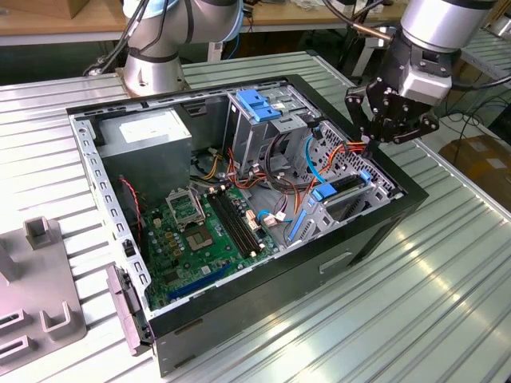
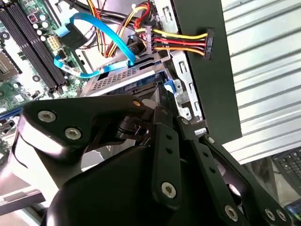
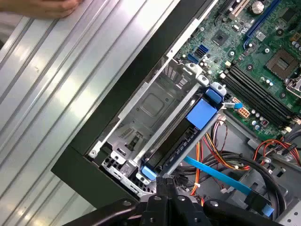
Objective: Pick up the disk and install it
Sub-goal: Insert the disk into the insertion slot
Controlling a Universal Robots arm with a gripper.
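A: Status? Biggest first.
B: Ribbed silver metal table [image 1: 447, 303], with an open black computer case [image 1: 359, 239] lying on its side on it. Green motherboard [image 1: 200, 239] on the case floor. Perforated grey metal drive bay [image 3: 155, 101] runs along the case wall at the exterior view's right.
A: Disk?
B: Grey-metal disk with blue plastic carrier frame [image 3: 178, 140] sits edge-on in that bay. Looks mostly in (can't confirm it's latched). Black gripper [image 1: 372, 144] hangs just above it, contact unclear. Pressed together.
A: Tips for seating it?
B: My read: push square along the rails, on the carrier rather than the drive body, and go slow. Keep clear of the thin blue cable [image 3: 216, 175] and the red-yellow power leads [image 2: 178, 40] near the bay.
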